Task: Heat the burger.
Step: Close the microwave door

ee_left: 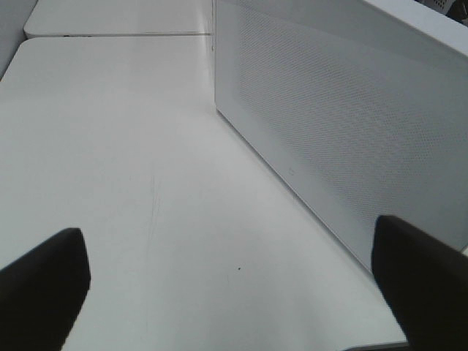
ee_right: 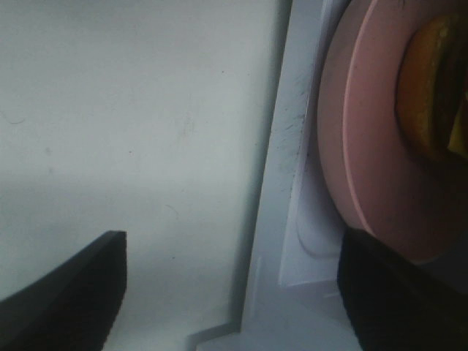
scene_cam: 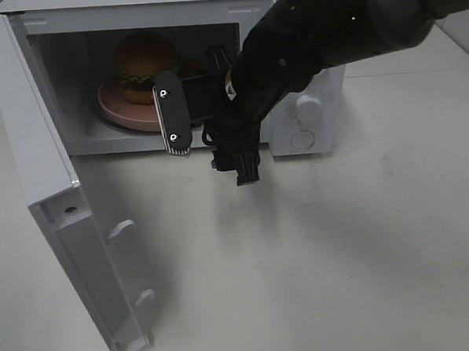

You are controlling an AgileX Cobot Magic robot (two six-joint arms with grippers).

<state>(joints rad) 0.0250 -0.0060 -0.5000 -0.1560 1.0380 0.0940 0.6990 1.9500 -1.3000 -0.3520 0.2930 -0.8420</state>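
Observation:
The burger [scene_cam: 145, 66] sits on a round pink plate [scene_cam: 114, 105] inside the open white microwave [scene_cam: 131, 8]. My right gripper [scene_cam: 195, 91] is open and empty, hovering just in front of the microwave opening, close to the plate's front edge. In the right wrist view the gripper [ee_right: 234, 292] frames the microwave's front sill, with the plate [ee_right: 365, 146] and the burger's orange bun [ee_right: 428, 88] beyond it. My left gripper [ee_left: 234, 292] is open and empty above bare table; it is out of the exterior high view.
The microwave door [scene_cam: 46, 177] stands swung wide open at the left, reaching toward the table's front. Two white knobs [scene_cam: 308, 106] are on the microwave's right panel. A perforated white microwave wall [ee_left: 329, 131] stands beside the left gripper.

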